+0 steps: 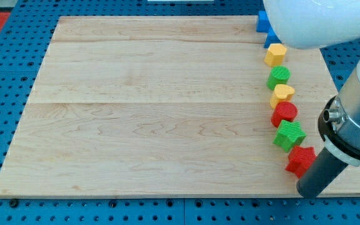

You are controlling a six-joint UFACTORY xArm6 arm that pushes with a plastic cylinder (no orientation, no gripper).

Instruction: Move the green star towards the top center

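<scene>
The green star [289, 135] lies near the view's right edge of the wooden board [155, 106], in a column of blocks. Above it sit a red round block [284, 114], a yellow heart [282, 94], a green round block [279, 77] and a yellow hexagon [275, 54]. Below it lies a red star [301, 160]. My tip [309, 190] is at the view's bottom right, just below and right of the red star, and below right of the green star.
Blue blocks [266, 28] sit at the board's top right corner, partly hidden by the white arm body [317, 22]. The arm's grey wrist [355, 125] hangs over the board's right edge. A blue pegboard surrounds the board.
</scene>
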